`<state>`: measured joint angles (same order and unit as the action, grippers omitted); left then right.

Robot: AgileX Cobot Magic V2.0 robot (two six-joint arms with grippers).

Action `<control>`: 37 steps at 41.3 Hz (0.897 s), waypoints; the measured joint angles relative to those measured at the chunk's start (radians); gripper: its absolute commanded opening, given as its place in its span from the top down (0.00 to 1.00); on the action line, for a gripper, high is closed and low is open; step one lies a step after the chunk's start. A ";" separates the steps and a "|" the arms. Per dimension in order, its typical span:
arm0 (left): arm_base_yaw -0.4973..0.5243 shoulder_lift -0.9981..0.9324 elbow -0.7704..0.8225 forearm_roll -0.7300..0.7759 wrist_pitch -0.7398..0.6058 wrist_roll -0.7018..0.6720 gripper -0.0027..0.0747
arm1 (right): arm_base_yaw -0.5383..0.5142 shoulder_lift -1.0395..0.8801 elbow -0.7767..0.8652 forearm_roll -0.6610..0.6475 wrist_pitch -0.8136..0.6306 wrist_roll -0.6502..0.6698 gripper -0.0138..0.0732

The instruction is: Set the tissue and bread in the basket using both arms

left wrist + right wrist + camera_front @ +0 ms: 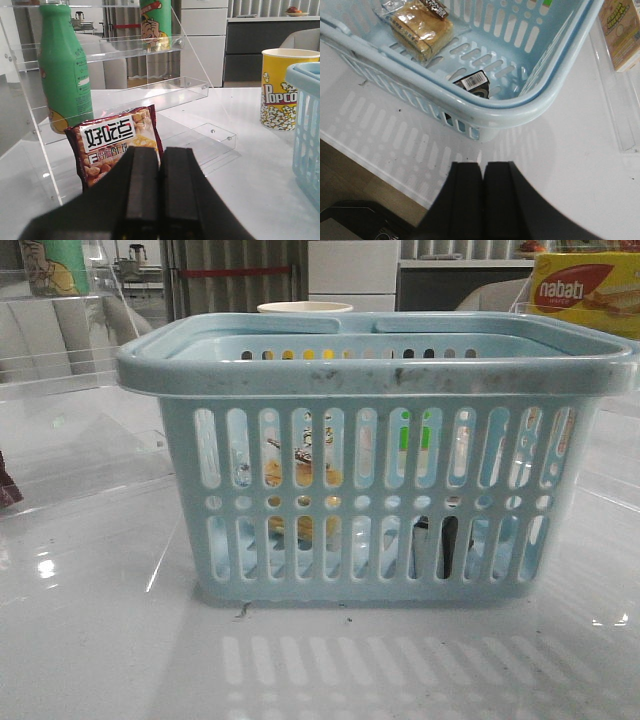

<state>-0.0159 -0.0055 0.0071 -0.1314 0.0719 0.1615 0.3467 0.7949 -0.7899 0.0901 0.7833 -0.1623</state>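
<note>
The light-blue basket (375, 365) stands on the white table. The bread (420, 27), golden-brown in clear wrap, lies on the basket floor; through the slots in the front view the bread (300, 475) shows at the left. The tissue (475, 83), a small dark pack with a barcode, lies inside by the near wall of the basket (485, 112); it shows dark through the slots (448, 540). My right gripper (482, 165) is shut and empty, above the table outside the basket. My left gripper (160, 150) is shut and empty, away from the basket (305, 140).
A red snack bag (112, 142) and a green bottle (64, 70) stand by a clear acrylic shelf (145, 95) ahead of the left gripper. A yellow popcorn cup (280, 87) stands beside the basket. A nabati box (585, 290) is at the back right. The table edge (370, 167) lies near the right gripper.
</note>
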 measured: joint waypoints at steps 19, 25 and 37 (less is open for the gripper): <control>0.000 0.000 0.000 0.000 0.000 0.000 0.85 | 0.000 0.000 0.000 0.000 0.001 0.000 0.81; 0.000 0.000 0.000 0.000 0.000 0.000 0.85 | 0.000 0.000 0.000 0.000 0.001 0.000 0.81; 0.000 0.000 0.000 0.000 0.000 0.000 0.85 | -0.036 -0.053 0.044 0.000 -0.047 0.000 0.81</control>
<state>-0.0159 -0.0055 0.0071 -0.1314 0.0719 0.1615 0.3103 0.7415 -0.7462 0.0901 0.7361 -0.1623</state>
